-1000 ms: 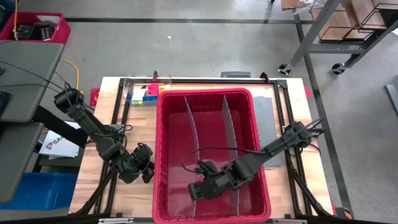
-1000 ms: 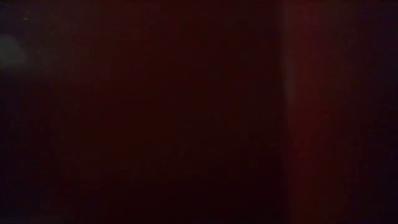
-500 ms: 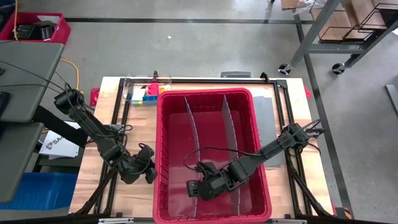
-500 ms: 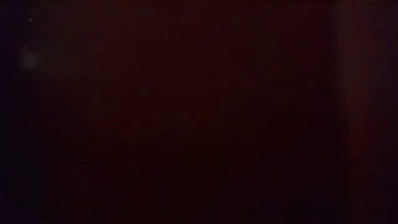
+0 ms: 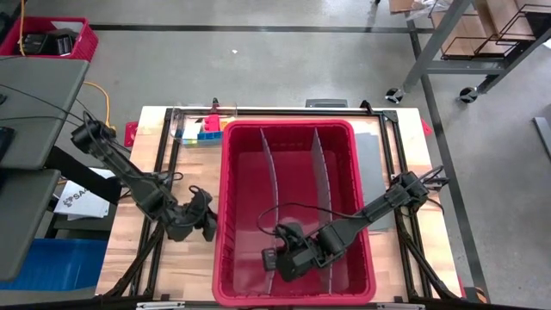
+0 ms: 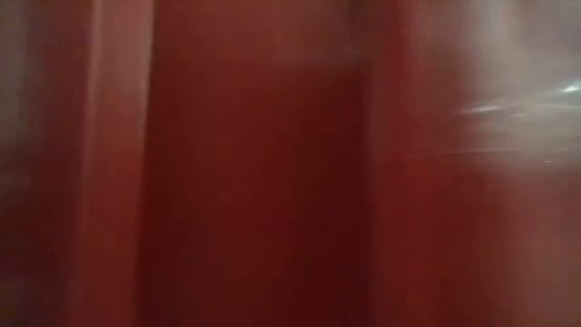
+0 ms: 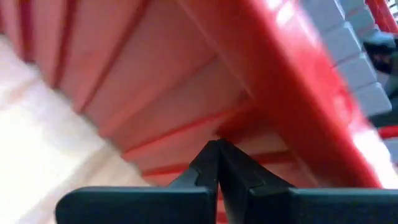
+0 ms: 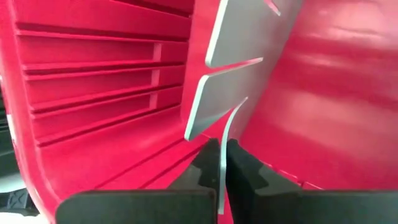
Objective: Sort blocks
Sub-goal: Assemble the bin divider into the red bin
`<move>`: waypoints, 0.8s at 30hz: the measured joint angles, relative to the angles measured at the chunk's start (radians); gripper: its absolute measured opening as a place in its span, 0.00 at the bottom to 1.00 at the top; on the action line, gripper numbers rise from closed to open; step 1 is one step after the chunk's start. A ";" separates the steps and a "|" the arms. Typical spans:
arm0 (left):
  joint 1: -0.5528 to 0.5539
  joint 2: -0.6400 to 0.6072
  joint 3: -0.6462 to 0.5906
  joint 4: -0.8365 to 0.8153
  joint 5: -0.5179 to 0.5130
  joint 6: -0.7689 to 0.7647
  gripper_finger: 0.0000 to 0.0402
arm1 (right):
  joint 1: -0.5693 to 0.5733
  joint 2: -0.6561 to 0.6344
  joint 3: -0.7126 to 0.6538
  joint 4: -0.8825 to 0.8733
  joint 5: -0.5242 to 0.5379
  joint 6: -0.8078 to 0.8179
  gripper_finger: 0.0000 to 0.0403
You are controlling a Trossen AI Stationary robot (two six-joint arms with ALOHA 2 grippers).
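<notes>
- Right end effector (image 5: 269, 262) sits low inside the red bin (image 5: 231, 215), lower middle of the high view, pinching the thin edge of a grey divider (image 8: 219, 93).
- Left end effector (image 5: 209, 226) is pressed together, empty, right against the bin's outer left wall.
- Blocks (image 5: 205, 129) sit on the worktop (image 5: 120, 258) at the bin's upper left corner, outside it.
- Low view is just red blur.

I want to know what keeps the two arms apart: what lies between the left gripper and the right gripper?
In the high view, the red bin's left wall stands between them: the left gripper is outside it, the right gripper inside, jaws shut on a grey divider sheet.
</notes>
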 joint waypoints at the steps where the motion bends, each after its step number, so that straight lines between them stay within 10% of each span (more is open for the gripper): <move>1: 0.006 -0.016 0.000 -0.022 -0.004 0.001 0.00 | 0.000 0.000 0.000 0.002 0.006 0.000 0.00; 24: -0.058 -0.066 0.119 -0.130 -0.053 0.183 0.00 | -0.026 -0.015 0.068 -0.045 0.039 -0.063 0.00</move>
